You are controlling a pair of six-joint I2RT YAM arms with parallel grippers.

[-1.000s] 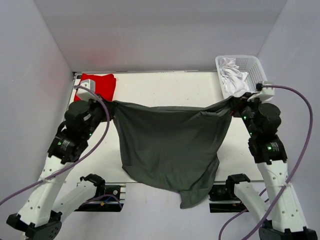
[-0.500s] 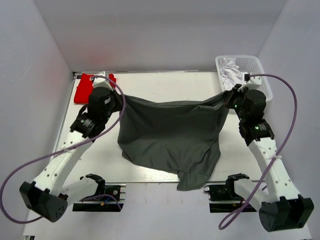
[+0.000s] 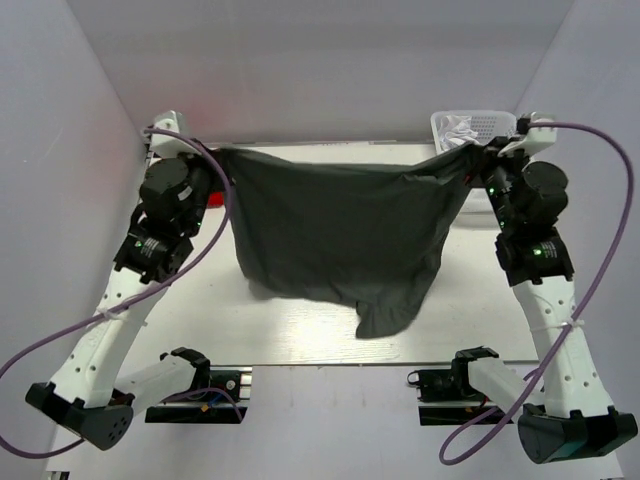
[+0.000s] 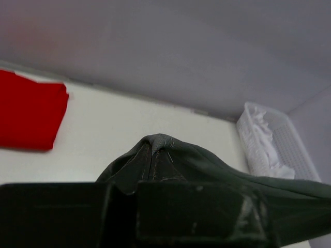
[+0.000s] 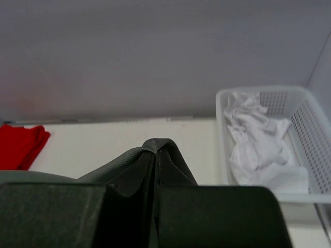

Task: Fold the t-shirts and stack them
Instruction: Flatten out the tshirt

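While the left end effector [image 3: 214,153] and right end effector [image 3: 476,151] each pinch a corner of the charcoal t-shirt [image 3: 335,225], stretched above the table [image 3: 300,345] (red t-shirt [image 4: 28,111] folded far-left), spreading seems in hand, and the next move calls for lowering it flat.

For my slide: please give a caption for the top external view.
Left pincer and right pincer hold the grey t-shirt stretched between them.

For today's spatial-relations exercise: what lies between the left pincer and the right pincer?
The dark grey t-shirt, stretched along its top edge, with one corner in the left pincer and the other in the right pincer. It shows best in the top view.
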